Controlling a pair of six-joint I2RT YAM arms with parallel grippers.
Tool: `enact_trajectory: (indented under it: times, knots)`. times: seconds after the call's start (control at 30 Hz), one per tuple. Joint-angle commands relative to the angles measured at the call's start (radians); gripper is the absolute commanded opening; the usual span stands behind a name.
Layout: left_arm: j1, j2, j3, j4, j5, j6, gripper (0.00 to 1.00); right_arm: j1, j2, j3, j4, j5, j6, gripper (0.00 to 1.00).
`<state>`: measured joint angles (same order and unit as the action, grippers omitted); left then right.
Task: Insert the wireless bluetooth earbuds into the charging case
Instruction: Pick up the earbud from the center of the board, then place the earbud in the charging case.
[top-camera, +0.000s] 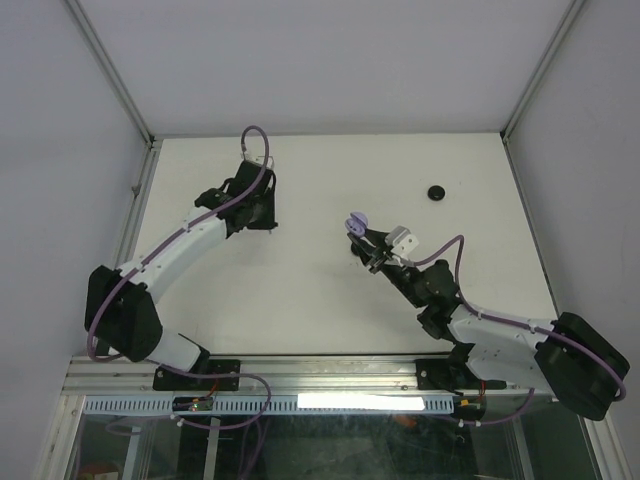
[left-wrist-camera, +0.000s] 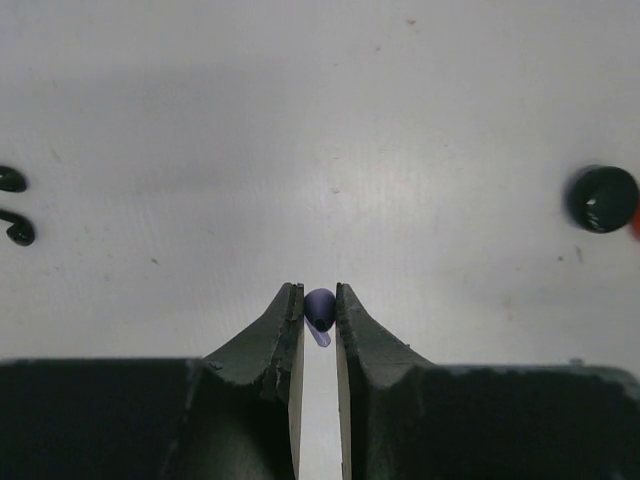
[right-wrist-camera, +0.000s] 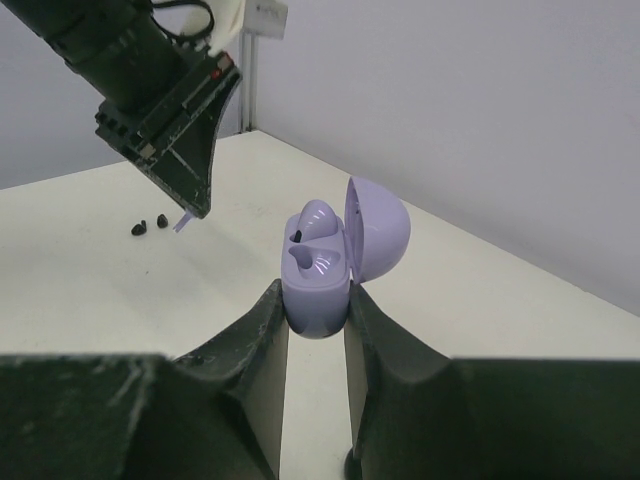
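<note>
Nearest the arms' bases, the right gripper (right-wrist-camera: 315, 300) is clenched on the glossy lavender, egg-shaped plastic charging case (right-wrist-camera: 318, 290), its two dark fingers (right-wrist-camera: 262, 340) pressed against the case's lower sides. The case stands upright in that grip with its domed lid (right-wrist-camera: 378, 228) hinged open and raised on the right. One lavender earbud with a black tip (right-wrist-camera: 320, 220) appears to sit inside the case. From overhead, this gripper (top-camera: 364, 242) and the case (top-camera: 357, 224) lie right of the middle of the matte white table (top-camera: 300, 290). Farther out and to the left, the left gripper (left-wrist-camera: 318, 292) points down at the table and is pinched tight on a second small lavender earbud (left-wrist-camera: 319, 306), squeezed between its fingertips. The right wrist view shows the earbud's thin stem (right-wrist-camera: 183, 222) poking out under the left gripper (right-wrist-camera: 197, 205), well clear of the table top. Just beside it on the table lie two tiny black bits (right-wrist-camera: 139, 229), apart from each other and too small to identify. Farthest out, toward the back right of the table and well apart from both grippers, rests a small glossy black round piece (top-camera: 436, 192).
</note>
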<state>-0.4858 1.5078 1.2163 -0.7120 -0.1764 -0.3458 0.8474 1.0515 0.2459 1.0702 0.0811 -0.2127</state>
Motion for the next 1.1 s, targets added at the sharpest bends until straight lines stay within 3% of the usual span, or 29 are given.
enact_trajectory:
  times: [0.0,0.4,0.73,1.07]
  knots:
    - [-0.087,-0.143,0.012,0.130,-0.092,-0.047,0.11,-0.003,0.017,0.067,0.075,-0.022,-0.017,0.00]
    - [-0.340,-0.329,-0.012,0.382,-0.256,-0.053,0.10,-0.002,0.098,0.132,0.130,-0.033,-0.019,0.00]
    - [-0.543,-0.377,-0.123,0.699,-0.343,0.064,0.10,-0.001,0.119,0.152,0.146,-0.041,0.019,0.00]
    - [-0.595,-0.352,-0.195,0.895,-0.297,0.175,0.10,-0.001,0.109,0.154,0.146,-0.052,0.050,0.00]
